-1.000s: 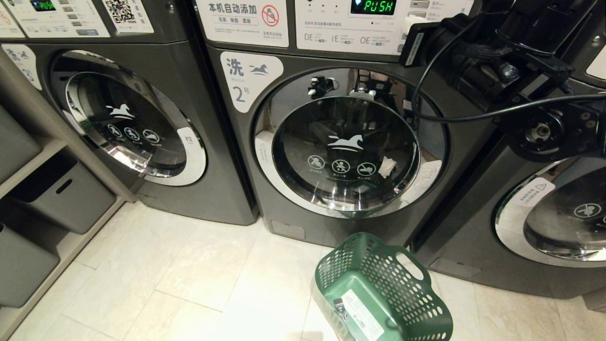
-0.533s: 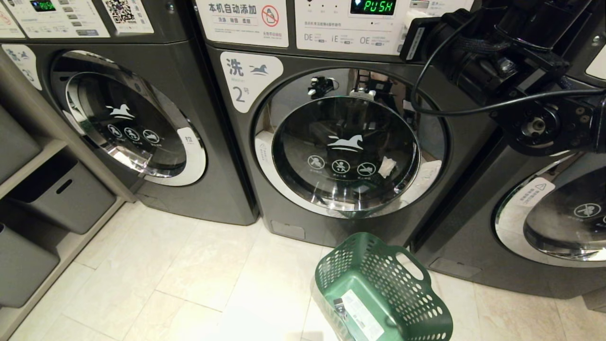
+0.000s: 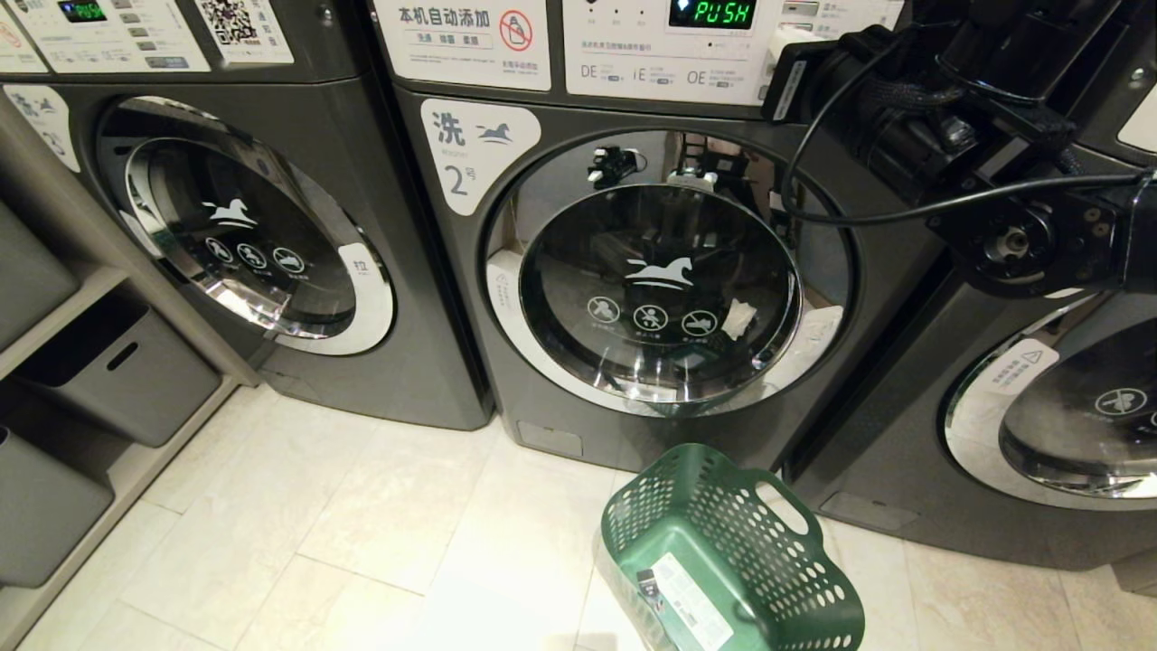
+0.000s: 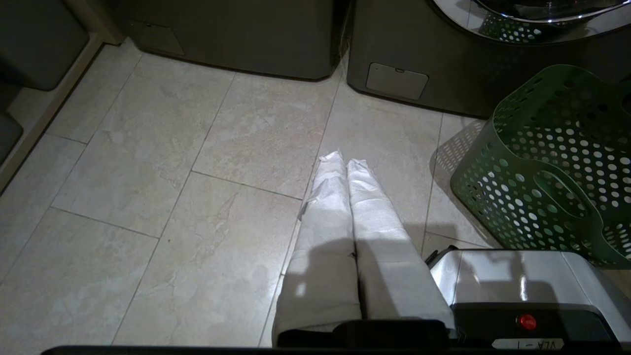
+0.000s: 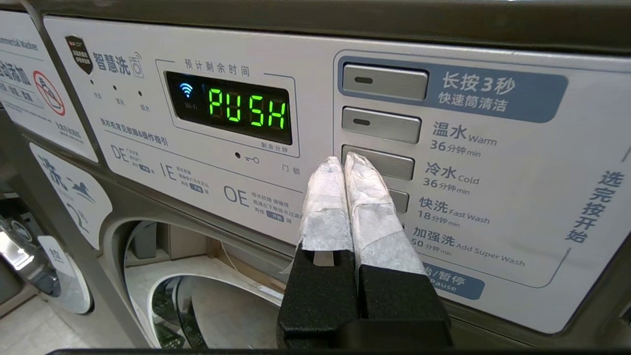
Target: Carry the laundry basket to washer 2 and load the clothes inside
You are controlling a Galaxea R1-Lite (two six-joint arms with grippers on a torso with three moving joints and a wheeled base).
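Beside washer 2 (image 3: 669,298), the perforated dark green plastic laundry basket (image 3: 732,551) stands upright, seemingly empty. Judged light and stiff, it is best taken by its cut-out handle. Both the right claw (image 5: 343,162) and the left claw (image 4: 345,162) are closed, holding nothing.

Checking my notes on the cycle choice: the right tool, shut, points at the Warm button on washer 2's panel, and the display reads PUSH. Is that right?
Not quite. The right wrist view shows the shut right tool at the Cold button, the one below Warm. The rest holds: it is washer 2 and its display reads PUSH.
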